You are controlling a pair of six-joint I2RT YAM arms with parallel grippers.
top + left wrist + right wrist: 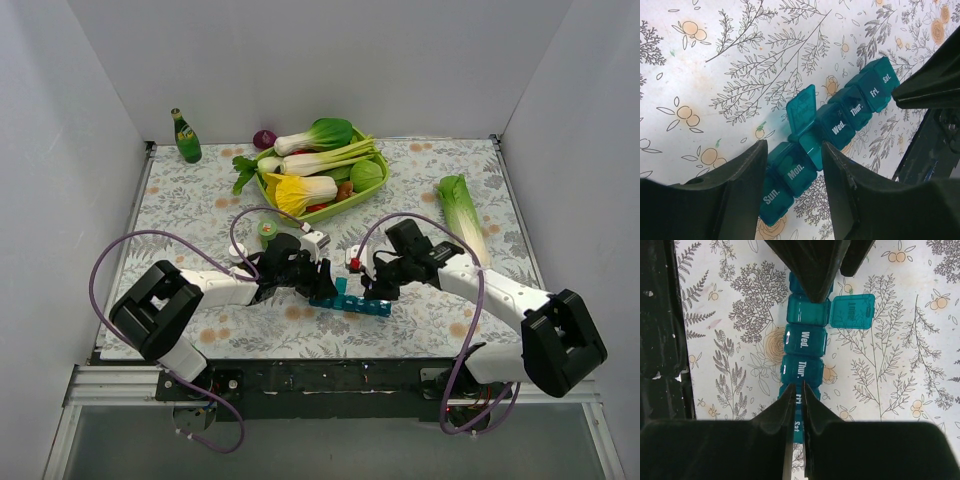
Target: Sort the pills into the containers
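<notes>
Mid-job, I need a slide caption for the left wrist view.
Left gripper straddling the Sun.-Mon. end of the teal pill organiser on the floral tablecloth, Tuesday lid flipped open.

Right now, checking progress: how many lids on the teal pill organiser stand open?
1. The lid between Mon. and Wed. on the pill organiser is flipped out sideways. The other six lids look shut in the left wrist view; none seems hidden.

Overhead camera looks down; both wrist cameras closely share the organiser (837, 127).
</notes>
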